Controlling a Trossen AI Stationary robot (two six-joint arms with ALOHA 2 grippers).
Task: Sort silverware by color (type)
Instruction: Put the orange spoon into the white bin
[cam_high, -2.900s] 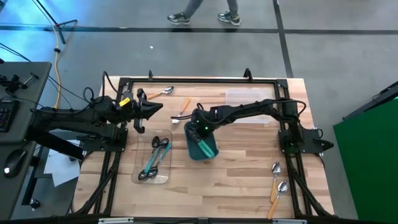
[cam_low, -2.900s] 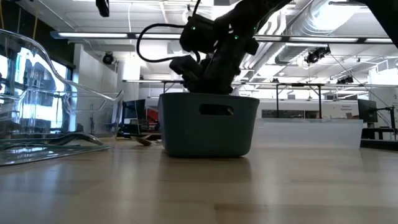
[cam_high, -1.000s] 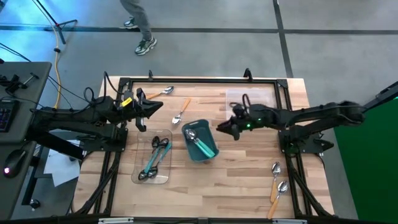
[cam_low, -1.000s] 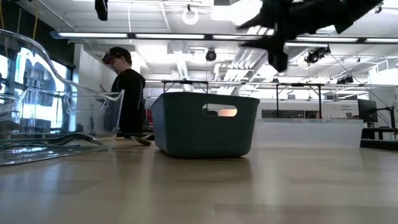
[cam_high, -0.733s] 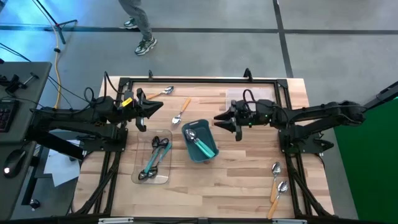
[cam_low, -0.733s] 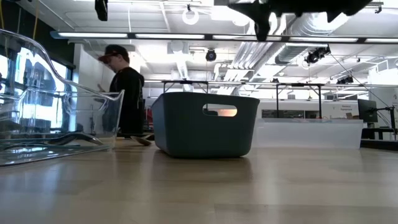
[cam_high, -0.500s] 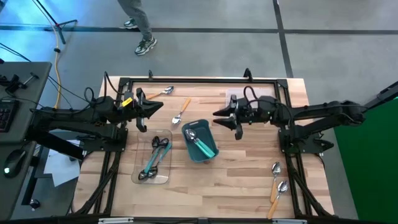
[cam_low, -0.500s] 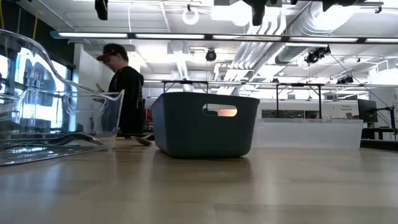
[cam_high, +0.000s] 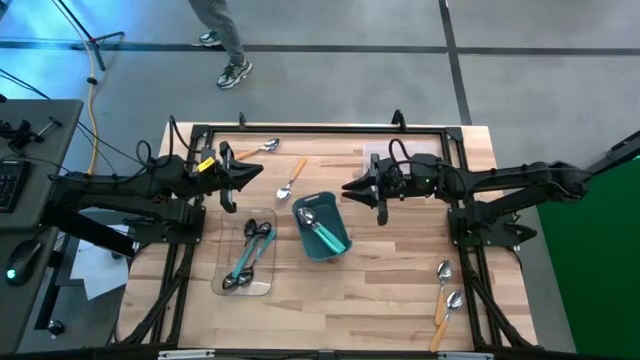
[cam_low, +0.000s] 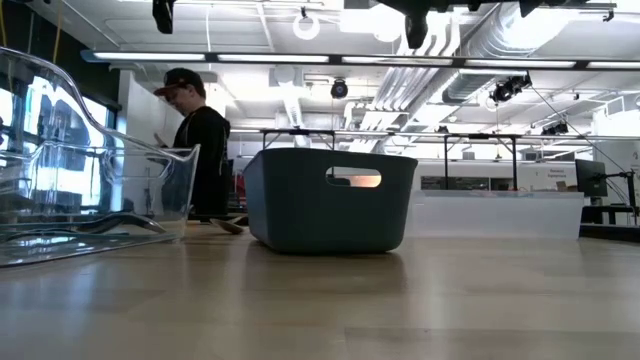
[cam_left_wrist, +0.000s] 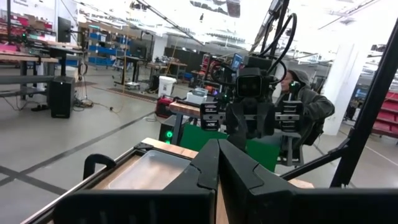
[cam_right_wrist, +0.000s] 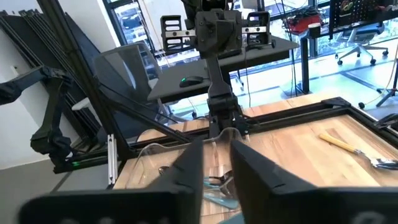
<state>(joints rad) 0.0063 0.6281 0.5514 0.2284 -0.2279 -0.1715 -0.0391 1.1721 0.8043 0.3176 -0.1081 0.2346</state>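
A teal bin (cam_high: 322, 228) stands mid-table with two teal-handled spoons (cam_high: 322, 232) lying in it. A clear tray (cam_high: 247, 257) to its left holds teal and dark spoons. An orange-handled spoon (cam_high: 290, 180) and another spoon (cam_high: 262, 148) lie on the wood toward the far edge. Two orange-handled spoons (cam_high: 443, 295) lie at the near right. My right gripper (cam_high: 350, 190) hovers high to the right of the bin and beyond it, pointing level toward the left, fingers (cam_right_wrist: 186, 171) a little apart with nothing between them. My left gripper (cam_high: 250, 178) waits shut at the far left.
A second clear tray (cam_high: 400, 155) lies at the far right of the table. A black frame (cam_high: 320, 128) runs along the table's edges. A person (cam_low: 195, 140) stands in the room beyond the far edge. Bare wood (cam_high: 380, 290) lies near of the bin.
My right gripper has risen, drifted slightly toward the far edge and rolled about its own axis, then held still. The bin and the spoons have stayed where they were. The person behind the table has walked to the left.
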